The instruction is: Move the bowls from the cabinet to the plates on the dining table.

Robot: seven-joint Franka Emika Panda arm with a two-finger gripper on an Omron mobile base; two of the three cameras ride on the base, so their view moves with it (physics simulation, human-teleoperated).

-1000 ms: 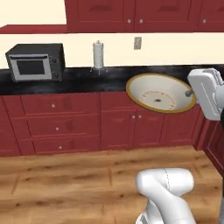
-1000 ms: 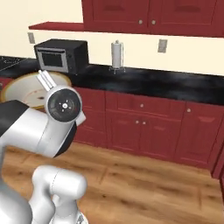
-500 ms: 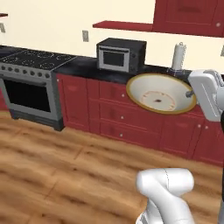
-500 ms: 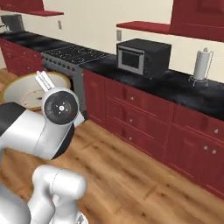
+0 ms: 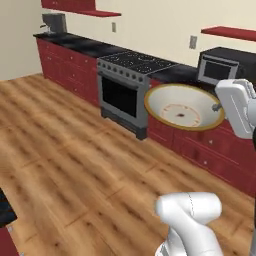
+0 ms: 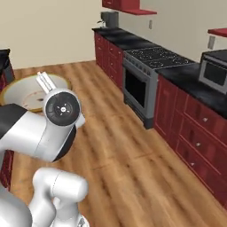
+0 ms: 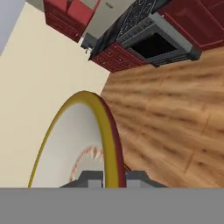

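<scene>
The shallow cream-white bowl (image 5: 184, 107) is held by its tan-gold rim in the closed pincer (image 5: 218, 106), roughly level beside it, presumably so the thin wall can be pinched for carrying. The stove (image 5: 130, 90) lies beyond it, well apart; the bowl is not yet at the dining table.

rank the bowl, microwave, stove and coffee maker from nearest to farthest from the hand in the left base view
1. Bowl: held by its rim in the shut hand, roughly level.
2. Microwave: on the counter just behind the hand.
3. Stove: further left along the counter run.
4. Coffee maker: at the far left end of the counter.
</scene>
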